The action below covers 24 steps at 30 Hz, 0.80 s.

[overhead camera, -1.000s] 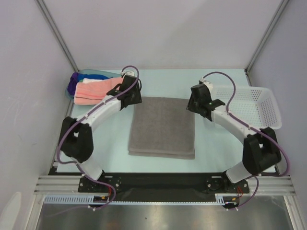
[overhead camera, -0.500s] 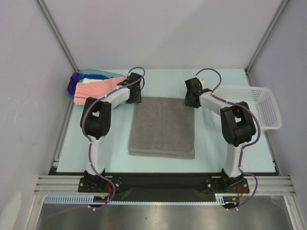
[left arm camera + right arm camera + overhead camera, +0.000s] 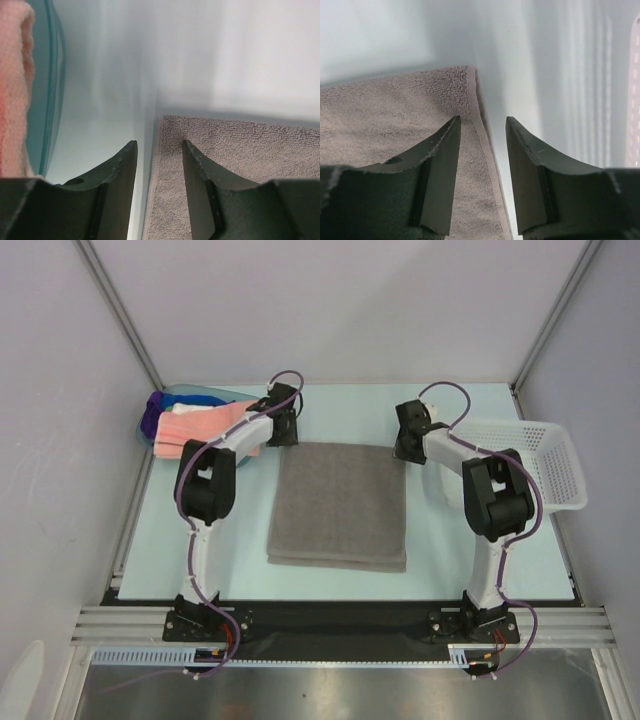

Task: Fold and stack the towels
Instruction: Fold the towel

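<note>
A grey towel (image 3: 340,502) lies folded flat in the middle of the table. My left gripper (image 3: 284,430) is open at its far left corner; in the left wrist view its fingers straddle the towel's left edge (image 3: 159,170). My right gripper (image 3: 406,440) is open at the far right corner; its fingers straddle the towel's right hem (image 3: 482,135). A salmon pink towel (image 3: 200,427) lies on a pile with purple and white ones at the far left. The pink one also shows in the left wrist view (image 3: 12,95).
A translucent blue tub (image 3: 195,397) holds the towel pile at the far left; its rim shows in the left wrist view (image 3: 52,95). A white mesh basket (image 3: 535,462) stands at the right. Enclosure walls stand close behind.
Both arms have reached forward and down to the grey towel's far corners. The towel has not moved.
</note>
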Each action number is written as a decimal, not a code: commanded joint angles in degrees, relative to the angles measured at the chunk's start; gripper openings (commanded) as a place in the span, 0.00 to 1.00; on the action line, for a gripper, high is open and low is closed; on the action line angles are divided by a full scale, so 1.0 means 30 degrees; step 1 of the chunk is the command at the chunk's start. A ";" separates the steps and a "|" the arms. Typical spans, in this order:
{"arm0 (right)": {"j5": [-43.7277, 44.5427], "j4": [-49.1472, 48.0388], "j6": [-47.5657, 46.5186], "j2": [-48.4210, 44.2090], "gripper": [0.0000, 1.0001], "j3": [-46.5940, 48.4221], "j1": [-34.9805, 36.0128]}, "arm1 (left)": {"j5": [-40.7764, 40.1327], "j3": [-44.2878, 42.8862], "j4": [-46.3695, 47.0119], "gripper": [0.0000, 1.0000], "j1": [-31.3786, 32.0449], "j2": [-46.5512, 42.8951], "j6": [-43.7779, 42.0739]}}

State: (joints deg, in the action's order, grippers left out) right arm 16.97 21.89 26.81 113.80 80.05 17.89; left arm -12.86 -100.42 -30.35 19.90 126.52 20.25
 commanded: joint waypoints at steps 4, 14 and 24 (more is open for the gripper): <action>-0.0412 -0.1085 -0.0381 0.0562 0.48 0.0884 -0.0192 | 0.0186 -0.1622 -0.0283 0.47 -0.0042 0.0687 -0.0568; -0.1468 -0.1935 -0.0264 0.1588 0.48 0.1469 -0.0309 | 0.0537 -0.2238 -0.0285 0.47 -0.0071 0.1860 -0.0627; -0.1145 -0.1817 -0.0468 0.1969 0.44 0.1763 -0.0484 | 0.1240 -0.2269 0.0360 0.41 -0.0071 0.2329 -0.0569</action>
State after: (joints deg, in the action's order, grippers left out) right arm 13.32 18.06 26.24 118.63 82.78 16.99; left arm -11.16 -105.34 -30.94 19.84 132.05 19.18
